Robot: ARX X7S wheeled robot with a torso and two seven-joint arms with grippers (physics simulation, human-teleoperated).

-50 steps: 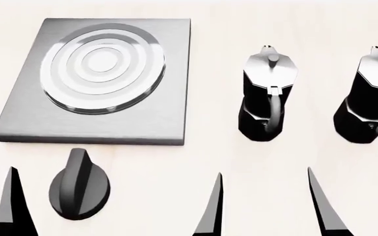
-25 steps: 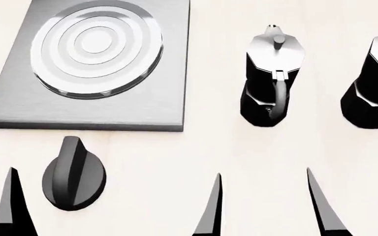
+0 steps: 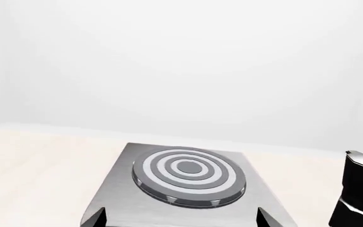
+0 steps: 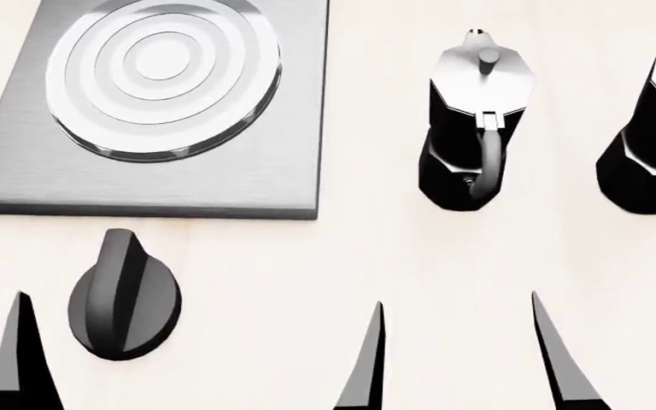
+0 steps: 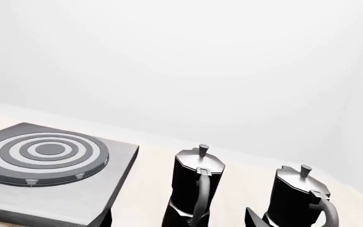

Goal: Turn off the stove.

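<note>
Two moka pots [image 4: 475, 128] are standing right of the stove [image 4: 151, 120] on my pale bench [image 4: 419, 265]; its knob [image 4: 123, 295] is lying nearer me. Walls [image 3: 181, 61] showing plain white. Both grippers hovering spread, grasping nothing.

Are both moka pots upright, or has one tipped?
Both upright. The nearer pot and the farther pot stand on their bases, lid knobs pointing up, beside the stove.
</note>
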